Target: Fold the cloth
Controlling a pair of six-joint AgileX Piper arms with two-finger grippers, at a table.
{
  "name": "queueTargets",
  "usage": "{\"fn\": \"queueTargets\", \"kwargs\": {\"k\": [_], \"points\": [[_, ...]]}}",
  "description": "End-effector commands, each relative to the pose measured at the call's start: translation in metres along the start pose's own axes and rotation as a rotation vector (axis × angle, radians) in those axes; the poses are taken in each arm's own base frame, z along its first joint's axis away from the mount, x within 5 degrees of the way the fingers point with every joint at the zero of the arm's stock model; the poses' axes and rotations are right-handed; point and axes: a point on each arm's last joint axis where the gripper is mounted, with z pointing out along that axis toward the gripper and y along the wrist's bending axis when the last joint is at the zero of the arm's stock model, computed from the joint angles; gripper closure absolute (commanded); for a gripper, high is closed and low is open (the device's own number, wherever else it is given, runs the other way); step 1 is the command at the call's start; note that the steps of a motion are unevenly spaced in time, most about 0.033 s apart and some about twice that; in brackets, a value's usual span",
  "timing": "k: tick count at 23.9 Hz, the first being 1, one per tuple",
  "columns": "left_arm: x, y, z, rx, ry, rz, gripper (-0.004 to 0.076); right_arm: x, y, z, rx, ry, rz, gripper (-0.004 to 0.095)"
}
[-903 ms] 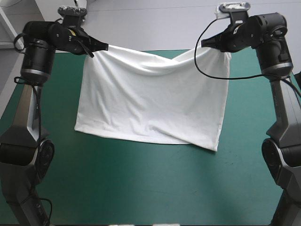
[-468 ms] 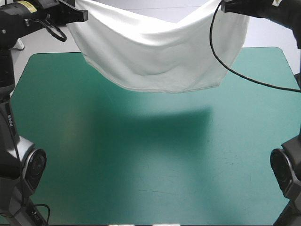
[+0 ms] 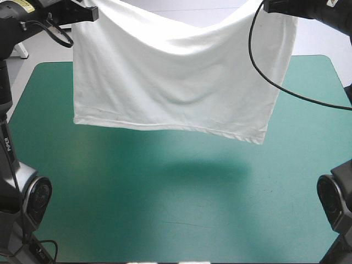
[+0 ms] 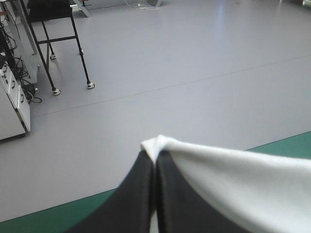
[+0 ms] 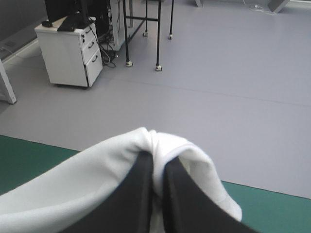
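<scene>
The white T-shirt [image 3: 176, 77] hangs spread in the air above the far half of the teal-green table [image 3: 165, 198], its lower hem free and its shadow on the cover below. My left gripper [image 3: 94, 13] is shut on its upper left corner, my right gripper [image 3: 266, 6] on its upper right corner. In the left wrist view the black fingers [image 4: 141, 189] meet in an arch with the T-shirt [image 4: 233, 179] pinched at the tip [image 4: 154, 156]. Seen from the right wrist, the fingers [image 5: 138, 194] pinch a bunched fold of T-shirt [image 5: 155, 145] at the gripper's tip [image 5: 158, 175].
The table's far edge [image 3: 308, 56] shows behind the hanging T-shirt. Bare teal-green cover [image 3: 165, 220] fills the near half under the raised arms.
Both arms rose from the table, lifting the T-shirt fully off the cover. Just before, it swung up toward the far side; now it hangs lower and flatter toward me.
</scene>
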Motion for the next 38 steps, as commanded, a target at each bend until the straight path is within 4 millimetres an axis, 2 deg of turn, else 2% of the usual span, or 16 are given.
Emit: {"fn": "queueTargets", "kwargs": {"k": [1,5,7,9,12,14,17,19,21,24,27,30,34,38], "points": [[-0.014,0.002,-0.003,-0.023,-0.158,0.0,0.0745,0.002,-0.002,0.013,0.018,-0.006,-0.023,0.0924],[-0.007,0.007,0.029,-0.036,-0.177,-0.005,0.0745,0.01,-0.003,0.047,0.019,-0.014,-0.022,0.0924],[-0.004,0.01,0.047,-0.044,-0.214,-0.013,0.0745,0.009,-0.003,0.064,0.021,-0.082,-0.018,0.0924],[-0.006,0.012,0.057,-0.052,-0.28,-0.018,0.0746,0.003,-0.004,0.068,0.024,-0.166,-0.012,0.0924],[-0.009,0.013,0.062,-0.062,-0.352,-0.024,0.0745,0.003,-0.004,0.07,0.031,-0.185,-0.022,0.0924],[0.002,0.013,0.075,-0.052,-0.273,-0.025,0.0745,0.01,-0.004,0.077,0.023,-0.121,-0.019,0.0924],[0.062,0.013,0.118,-0.012,0.168,-0.087,0.0745,0.044,0.001,0.099,-0.03,0.15,0.007,0.0924],[0.101,0.015,0.141,-0.019,0.423,-0.104,0.0745,0.06,0.005,0.115,-0.075,0.244,0.056,0.0924],[0.126,0.015,0.163,-0.023,0.505,-0.194,0.0745,0.077,0.009,0.131,-0.113,0.323,0.092,0.0925],[0.175,0.011,0.186,-0.009,0.701,-0.228,0.0745,0.121,0.013,0.161,-0.141,0.514,0.144,0.0925],[0.208,0.01,0.186,-0.018,0.835,-0.218,0.0746,0.158,0.014,0.173,-0.136,0.662,0.156,0.0925],[0.228,0.008,0.178,-0.029,0.883,-0.219,0.0746,0.194,0.013,0.178,-0.123,0.801,0.154,0.0924],[0.251,0.001,0.159,-0.004,0.912,-0.236,0.0745,0.237,0.018,0.173,-0.143,0.969,0.195,0.0925],[0.28,-0.005,0.132,0.024,1.019,-0.2,0.0746,0.263,0.02,0.154,-0.159,1.071,0.188,0.0925]]}}
